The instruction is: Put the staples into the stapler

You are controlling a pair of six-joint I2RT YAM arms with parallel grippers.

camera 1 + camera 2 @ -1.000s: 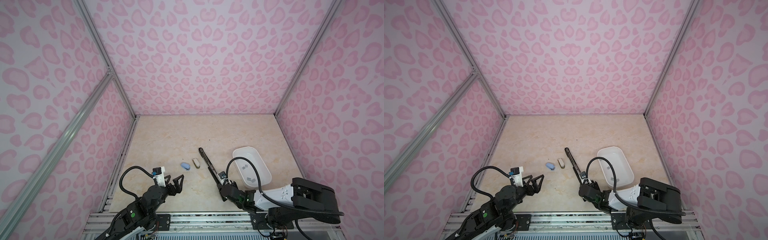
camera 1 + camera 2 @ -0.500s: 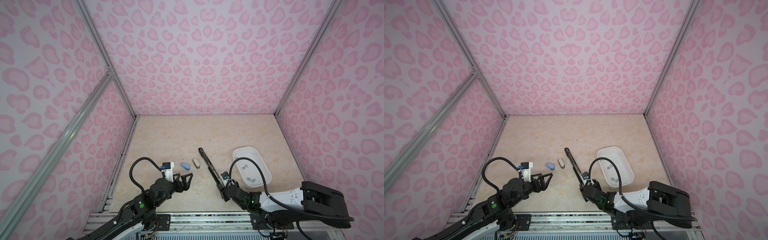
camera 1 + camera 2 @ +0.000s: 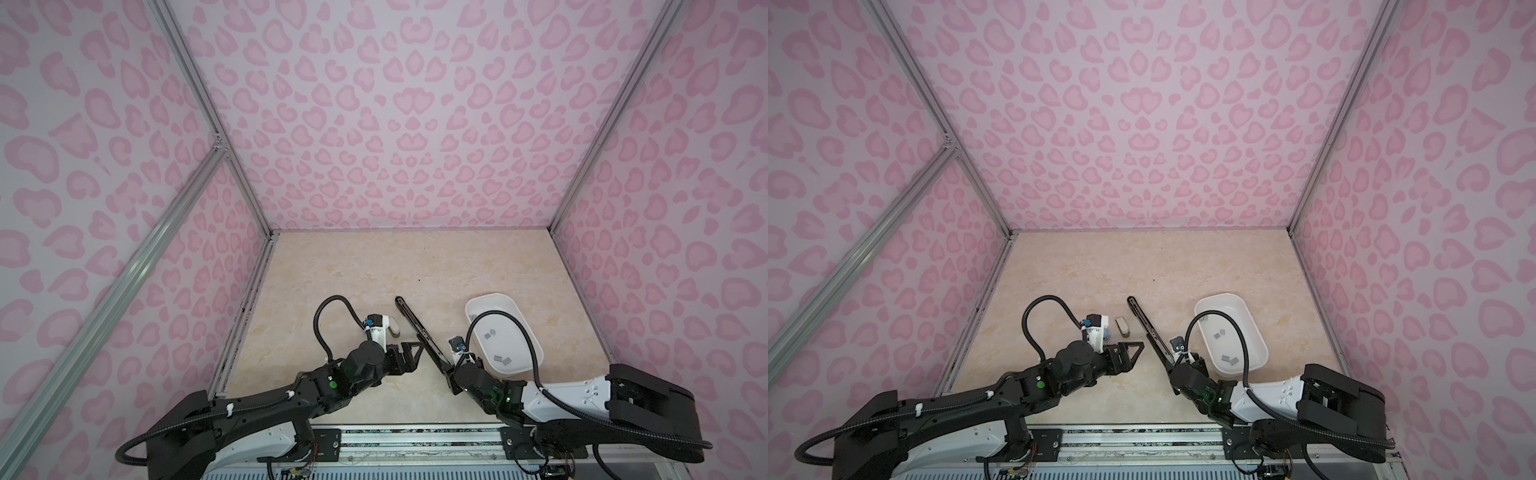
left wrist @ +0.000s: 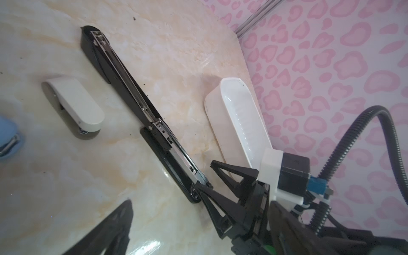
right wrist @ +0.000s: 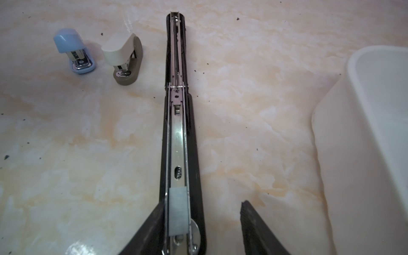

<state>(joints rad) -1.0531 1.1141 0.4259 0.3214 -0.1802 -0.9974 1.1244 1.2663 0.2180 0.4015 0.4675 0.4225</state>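
Both top views show the marbled tabletop [image 3: 332, 270] with a white tray [image 3: 494, 296] near its right edge, toward the front. A long black stapler [image 3: 411, 322] lies folded out flat, slanting from the middle toward the front edge, just left of the tray. The left gripper [image 3: 1138, 349] is just left of the stapler, jaws wide and holding nothing. The right gripper [image 5: 203, 201] is at the stapler's front end with its jaws partly spread. One finger [image 5: 152, 229] lies along the stapler's side and the other stands clear, so nothing is clamped. Left of the black stapler stand a small cream stapler [image 5: 123, 57] and a small blue stapler [image 5: 70, 50], side by side. Loose grey staples [image 3: 500, 360] lie in the tray. One grey strip [image 5: 177, 209] rests in the stapler's metal channel near its front end, between the right gripper's fingers.
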